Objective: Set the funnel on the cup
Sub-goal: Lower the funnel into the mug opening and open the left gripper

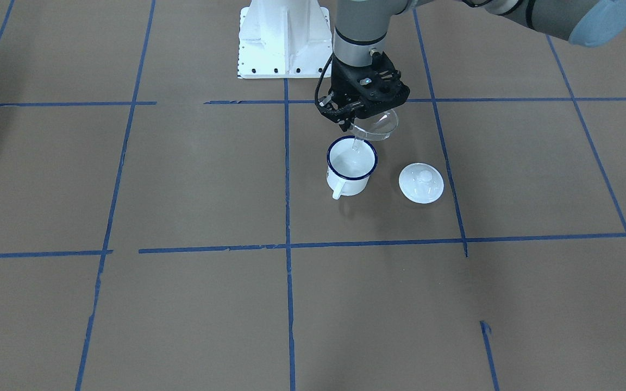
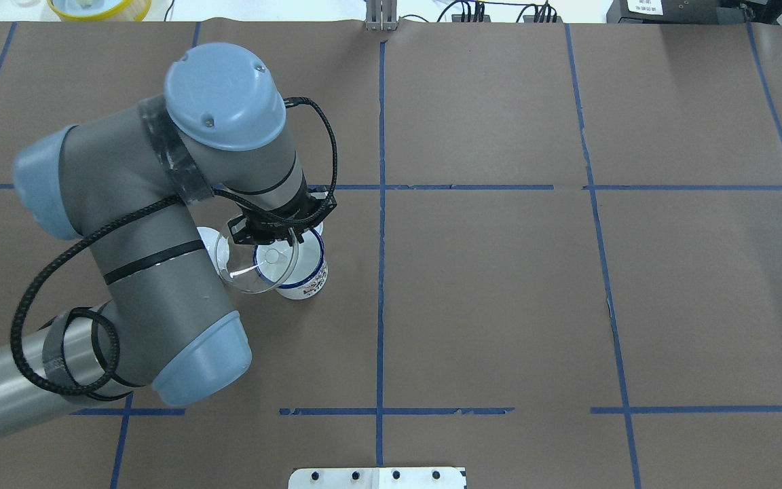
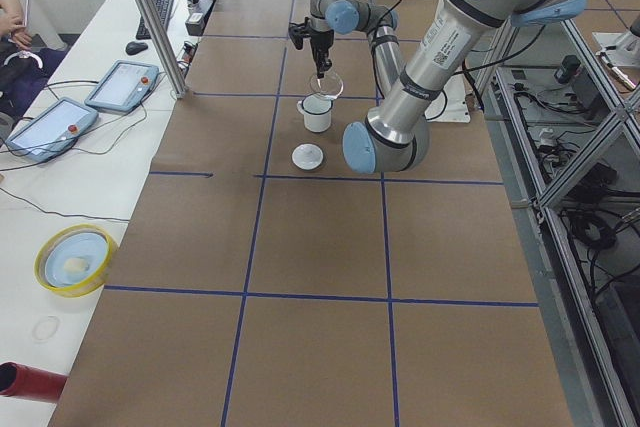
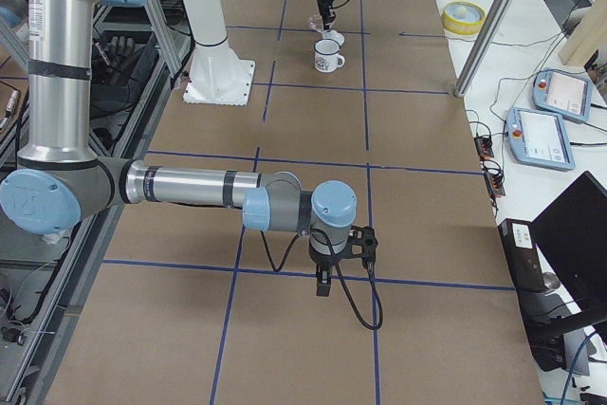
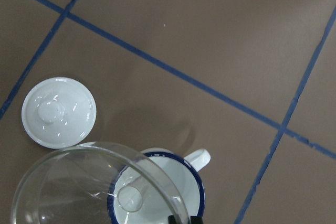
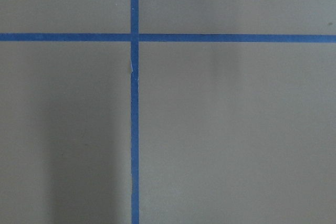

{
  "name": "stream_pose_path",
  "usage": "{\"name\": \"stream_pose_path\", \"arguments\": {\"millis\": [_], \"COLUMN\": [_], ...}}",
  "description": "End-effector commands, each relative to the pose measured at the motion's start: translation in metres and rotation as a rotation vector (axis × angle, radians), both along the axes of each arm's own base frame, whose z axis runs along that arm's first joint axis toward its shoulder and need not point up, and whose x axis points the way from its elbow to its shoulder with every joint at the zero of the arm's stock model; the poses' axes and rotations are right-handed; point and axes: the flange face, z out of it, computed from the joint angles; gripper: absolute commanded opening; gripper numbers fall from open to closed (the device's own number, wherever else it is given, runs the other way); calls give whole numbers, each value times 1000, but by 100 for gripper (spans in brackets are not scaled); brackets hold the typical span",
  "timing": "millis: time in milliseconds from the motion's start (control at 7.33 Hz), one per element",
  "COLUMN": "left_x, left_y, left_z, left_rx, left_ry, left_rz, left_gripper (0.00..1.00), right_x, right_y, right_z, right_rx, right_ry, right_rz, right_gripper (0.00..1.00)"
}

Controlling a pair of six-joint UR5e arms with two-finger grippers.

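The left gripper (image 1: 347,120) pinches the rim of the clear plastic funnel (image 1: 376,126), which is tilted with its stem over the white enamel blue-rimmed mug (image 1: 351,169). A white domed lid (image 1: 421,183) lies just beside the mug, touching nothing. The far-off right gripper (image 4: 323,285) is wide open.

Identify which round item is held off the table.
The transparent clear funnel, gripped by the left gripper; the white blue-rimmed enamel mug and the white domed lid both sit on the table.
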Motion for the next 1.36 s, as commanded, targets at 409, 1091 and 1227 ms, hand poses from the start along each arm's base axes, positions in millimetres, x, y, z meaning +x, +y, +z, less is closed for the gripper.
{"name": "stream_pose_path", "arguments": {"millis": [409,1091,1227], "left_x": [42,39,24], "left_y": [-19,-18,-11], "left_z": [13,21,17], "left_rx": [53,74,91], "left_ry": [-56,-28,-2], "left_rz": [51,47,45], "left_gripper": [0,100,100], "right_x": [0,0,0], "right_y": [0,0,0], "right_z": [0,0,0], "right_rx": [0,0,0], "right_ry": [0,0,0], "right_rz": [0,0,0], "right_gripper": [100,100,100]}}
